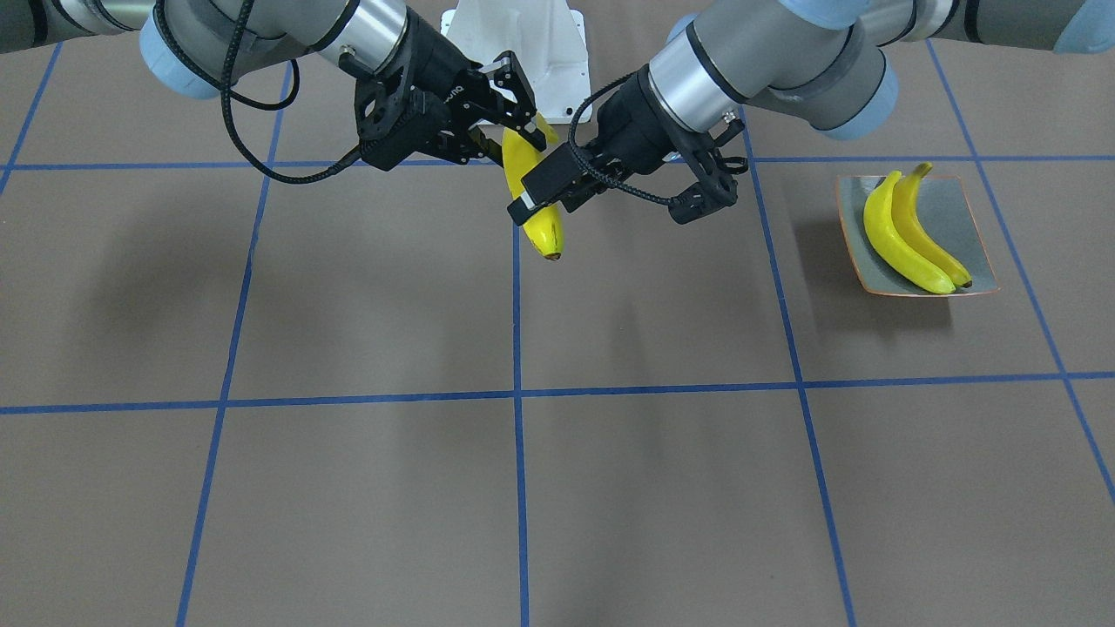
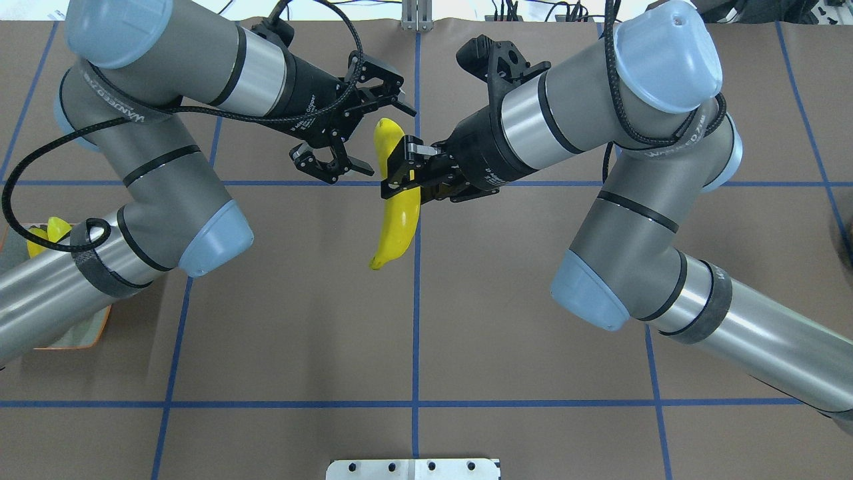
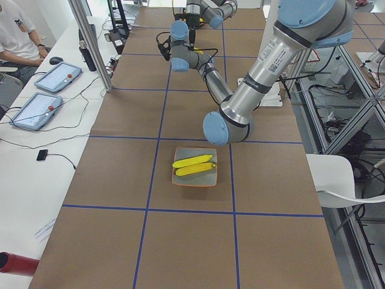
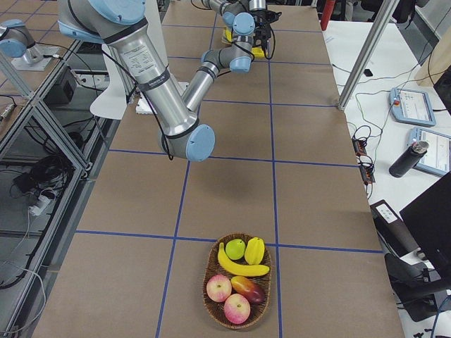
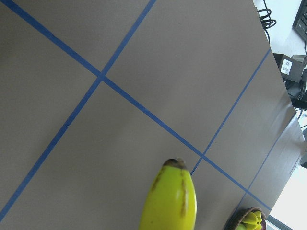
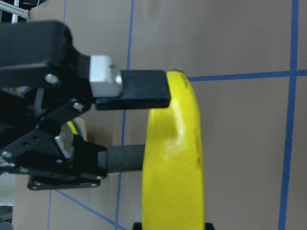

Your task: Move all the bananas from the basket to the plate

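Note:
One yellow banana [image 2: 394, 220] hangs in the air over the table's middle, and my right gripper [image 2: 403, 180] is shut on it. My left gripper [image 2: 385, 135] is open, its fingers [image 6: 144, 89] set at the banana's far end; in the left wrist view its yellow end and dark tip [image 5: 173, 164] show. Two bananas [image 1: 906, 235] lie side by side on the grey-green plate [image 1: 958, 209]. Another banana [image 4: 243, 268] lies in the wicker basket [image 4: 206, 278] at the table's other end.
The basket also holds apples [image 4: 219, 287], a green fruit [image 4: 236, 248] and other fruit. A white mounting plate [image 1: 514, 35] sits at the robot's base. A seated person [image 3: 15, 30] and two tablets [image 3: 57, 76] are at a side desk.

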Motion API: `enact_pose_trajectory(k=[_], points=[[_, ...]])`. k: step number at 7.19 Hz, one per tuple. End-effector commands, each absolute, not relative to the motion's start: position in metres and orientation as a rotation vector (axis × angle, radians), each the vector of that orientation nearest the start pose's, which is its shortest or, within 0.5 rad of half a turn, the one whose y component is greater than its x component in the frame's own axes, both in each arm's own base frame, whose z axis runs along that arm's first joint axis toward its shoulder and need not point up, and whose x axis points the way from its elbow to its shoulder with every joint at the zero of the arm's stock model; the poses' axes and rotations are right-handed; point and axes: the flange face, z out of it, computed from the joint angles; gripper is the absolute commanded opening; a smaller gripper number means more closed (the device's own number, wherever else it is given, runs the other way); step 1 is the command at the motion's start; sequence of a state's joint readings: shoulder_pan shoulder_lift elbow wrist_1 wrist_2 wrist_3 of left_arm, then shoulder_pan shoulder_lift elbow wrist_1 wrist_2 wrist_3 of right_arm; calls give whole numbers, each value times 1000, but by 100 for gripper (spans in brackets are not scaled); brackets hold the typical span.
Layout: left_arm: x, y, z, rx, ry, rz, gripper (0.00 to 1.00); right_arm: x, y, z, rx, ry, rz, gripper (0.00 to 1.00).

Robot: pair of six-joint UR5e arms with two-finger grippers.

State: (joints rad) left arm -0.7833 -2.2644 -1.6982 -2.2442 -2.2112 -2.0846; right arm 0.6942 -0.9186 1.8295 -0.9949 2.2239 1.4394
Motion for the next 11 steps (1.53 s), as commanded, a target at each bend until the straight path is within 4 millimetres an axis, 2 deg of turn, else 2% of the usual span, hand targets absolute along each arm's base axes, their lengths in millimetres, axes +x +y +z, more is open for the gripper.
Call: enact_pose_trajectory(k=[1,3,4,5,6,7,8,9,11], points=[[394,-492,107,-319,1504,-558,97,-401,-428,94,94,-1514,-37,0],[397,-489,106,-323,1506,-551,85,-399,-428,93,107,-1529,-43,0],[397,-489,106,-324,1505,-552,70,-400,-427,93,106,-1531,-45,0],[397,-489,106,-331,1505,-559,26,-399,-428,94,107,-1529,-43,0],[395,-488,104,-338,1521,-561,0,-399,-428,94,107,-1529,-43,0],[395,-487,104,-337,1525,-558,0,-399,-428,94,108,-1531,-44,0],[394,-487,104,-349,1523,-570,0,-399,-428,95,107,-1529,-41,25],[393,-486,103,-349,1526,-569,0,-398,-429,99,84,-1527,-10,99],[393,-485,106,-350,1524,-570,0,-394,-426,98,103,-1559,-21,100]])
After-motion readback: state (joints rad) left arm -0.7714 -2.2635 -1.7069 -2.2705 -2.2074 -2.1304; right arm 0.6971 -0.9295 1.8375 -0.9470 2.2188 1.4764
